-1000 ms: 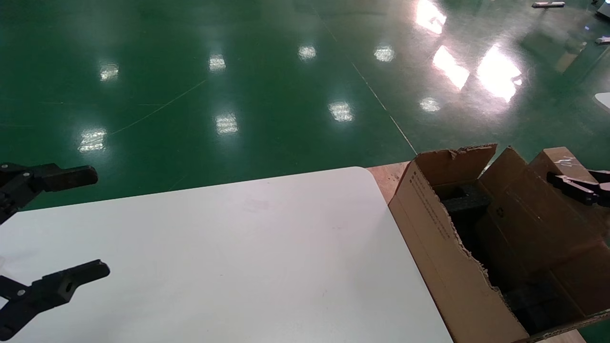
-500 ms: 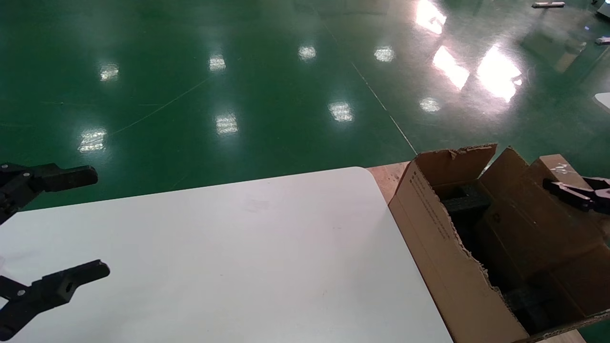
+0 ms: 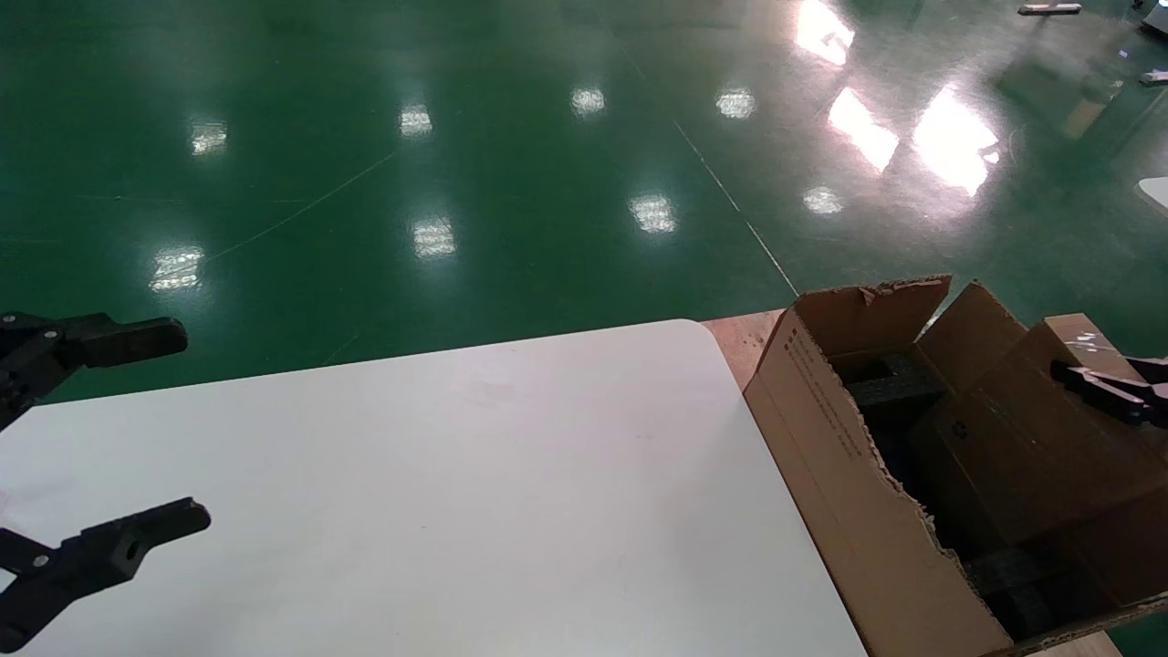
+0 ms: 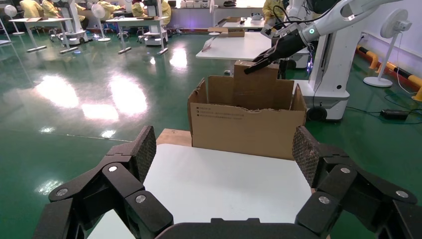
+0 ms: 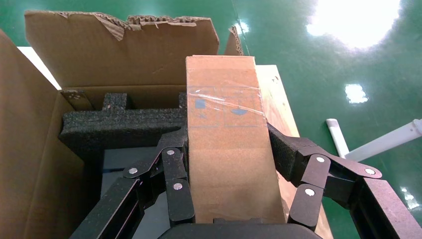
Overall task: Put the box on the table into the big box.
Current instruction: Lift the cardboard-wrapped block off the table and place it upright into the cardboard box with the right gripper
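The box [image 3: 1031, 429], small, brown and taped, stands tilted inside the open top of the big box [image 3: 821, 429], with its upper end above the torn rim. My right gripper [image 3: 1109, 392] is shut on the box, a pad on each long side [image 5: 229, 149]. Clear tape crosses the box's face [image 5: 224, 94]. Dark foam blocks [image 5: 124, 124] lie in the big box beneath and beside it. My left gripper [image 3: 155, 429] hangs open over the left end of the white table [image 3: 456, 474] with nothing between its fingers [image 4: 224, 154]. In the left wrist view the box [image 4: 256, 74] sticks out above the big box [image 4: 246, 132].
The big box stands off the table's right end on a wooden board [image 3: 744, 342]. Its ragged flaps [image 5: 114, 50] rise around the opening. Glossy green floor [image 3: 456, 182] lies beyond the table's far edge.
My right gripper has sunk a little with the box, so the box sits lower in the big box's opening. The left arm has not moved.
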